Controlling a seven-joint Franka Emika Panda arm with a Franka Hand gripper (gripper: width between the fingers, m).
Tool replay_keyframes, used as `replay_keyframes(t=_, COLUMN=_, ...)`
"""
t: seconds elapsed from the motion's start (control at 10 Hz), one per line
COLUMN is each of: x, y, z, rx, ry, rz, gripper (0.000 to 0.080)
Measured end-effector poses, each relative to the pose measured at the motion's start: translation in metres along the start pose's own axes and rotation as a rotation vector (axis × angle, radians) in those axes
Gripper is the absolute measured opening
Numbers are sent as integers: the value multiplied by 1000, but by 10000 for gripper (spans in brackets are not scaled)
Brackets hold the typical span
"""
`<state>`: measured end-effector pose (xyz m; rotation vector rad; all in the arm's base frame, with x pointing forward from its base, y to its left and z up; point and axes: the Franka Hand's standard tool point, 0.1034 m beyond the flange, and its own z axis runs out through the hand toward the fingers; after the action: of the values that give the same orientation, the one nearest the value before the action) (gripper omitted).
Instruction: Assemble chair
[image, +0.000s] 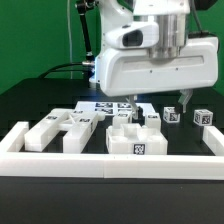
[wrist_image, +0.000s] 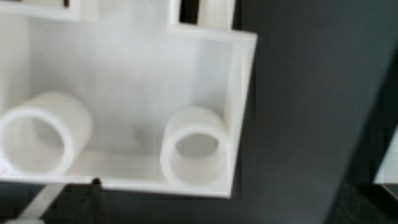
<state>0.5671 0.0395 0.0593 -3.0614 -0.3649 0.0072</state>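
Note:
The chair is in loose white blocky parts with square tags. In the exterior view, two parts (image: 46, 133) (image: 80, 128) lie at the left, a larger block (image: 135, 140) sits in the middle, and two small pieces (image: 172, 116) (image: 205, 117) lie at the right. My gripper (image: 131, 112) hangs straight down in the air above the middle block. The wrist view is filled by a white part with two round sockets (wrist_image: 125, 100), very close to the camera. My fingers hardly show there, so I cannot tell how the jaws stand.
A long low white border rail (image: 110, 166) runs along the front, with side rails at the exterior view's left (image: 14, 140) and right (image: 214, 142). The marker board (image: 100, 105) lies behind the parts. The arm's bulky white body (image: 150, 65) hangs over the middle.

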Motion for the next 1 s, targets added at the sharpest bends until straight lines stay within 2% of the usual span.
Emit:
replay_keyframes(t=0.6, x=-10, y=-3, z=38, rx=7, ry=-13, rz=0, gripper=650)
replay_keyframes(t=0.8, x=-13, y=-3, z=43, rx=10, ry=-22, rz=1, gripper=650)
replay_keyframes(t=0.9, x=-14, y=-3, z=46, rx=11, ry=-27, rz=1, gripper=539)
replay_keyframes(t=1.0, x=-15, y=-3, z=47, rx=12, ry=-29, rz=1, gripper=539)
